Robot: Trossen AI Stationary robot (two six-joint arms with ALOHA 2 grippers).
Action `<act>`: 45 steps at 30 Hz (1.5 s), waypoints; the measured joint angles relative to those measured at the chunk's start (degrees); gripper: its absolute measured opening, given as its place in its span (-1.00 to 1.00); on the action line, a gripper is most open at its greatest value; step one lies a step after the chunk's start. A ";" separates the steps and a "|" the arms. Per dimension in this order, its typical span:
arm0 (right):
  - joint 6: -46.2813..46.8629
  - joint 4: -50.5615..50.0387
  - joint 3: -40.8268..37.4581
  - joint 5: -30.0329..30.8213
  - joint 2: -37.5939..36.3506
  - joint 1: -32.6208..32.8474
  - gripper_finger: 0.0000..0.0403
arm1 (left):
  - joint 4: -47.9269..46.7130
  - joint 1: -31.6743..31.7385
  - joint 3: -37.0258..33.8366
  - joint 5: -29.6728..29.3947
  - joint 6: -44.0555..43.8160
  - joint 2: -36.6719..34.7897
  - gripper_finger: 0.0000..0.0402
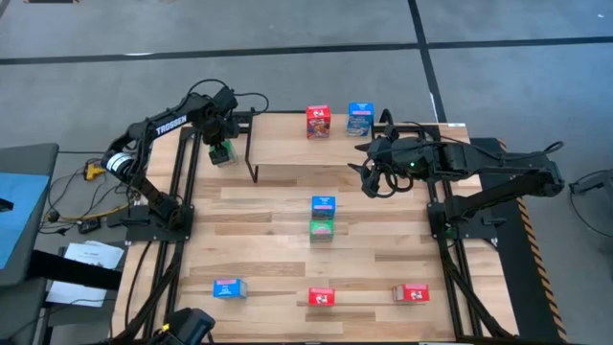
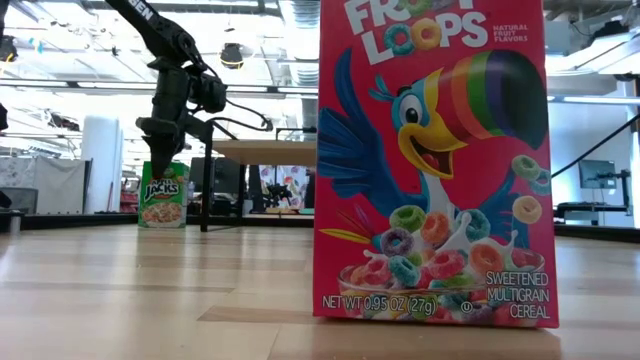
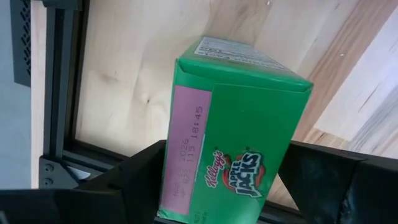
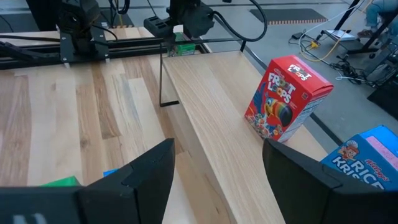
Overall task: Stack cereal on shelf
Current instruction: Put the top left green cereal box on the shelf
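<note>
A green cereal box (image 2: 163,196) stands upright at the far left of the table, just left of the shelf (image 1: 316,153). My left gripper (image 2: 162,150) comes down on its top and is shut on it. The shelf is a low light-wood board on thin black legs. A red cereal box (image 1: 318,122) and a blue one (image 1: 360,119) stand along its far edge. My right gripper (image 1: 369,182) hangs open above the shelf's right end, with nothing between its fingers (image 4: 146,177). My left gripper pinches the green box between its two fingers, on two opposite sides just below the top face (image 3: 186,155). The fingers (image 3: 134,180) come from above, pointing down. The box is upright, and its bottom (image 2: 163,226) appears to be at the table's surface.
On the table near the middle lie a blue box (image 1: 324,205) and a green box (image 1: 322,227) one behind the other, the blue one farther back. Along the near edge are a blue box (image 1: 230,288) and two red boxes (image 1: 321,297) (image 1: 412,293). One red box (image 2: 435,160) fills the low view's foreground.
</note>
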 joint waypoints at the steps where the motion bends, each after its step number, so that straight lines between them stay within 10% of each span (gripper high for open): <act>1: 0.00 0.00 0.00 0.00 0.00 0.00 0.33 | -0.01 -0.02 0.00 -0.07 0.00 0.01 0.36; 16: 0.03 -0.02 0.00 0.00 0.00 0.00 0.33 | -1.30 -0.02 0.00 0.53 -0.64 0.00 -0.12; 45: 0.03 -0.87 -0.02 -0.17 0.00 0.02 0.33 | -20.65 -2.20 26.89 -2.14 -6.10 -0.01 -0.08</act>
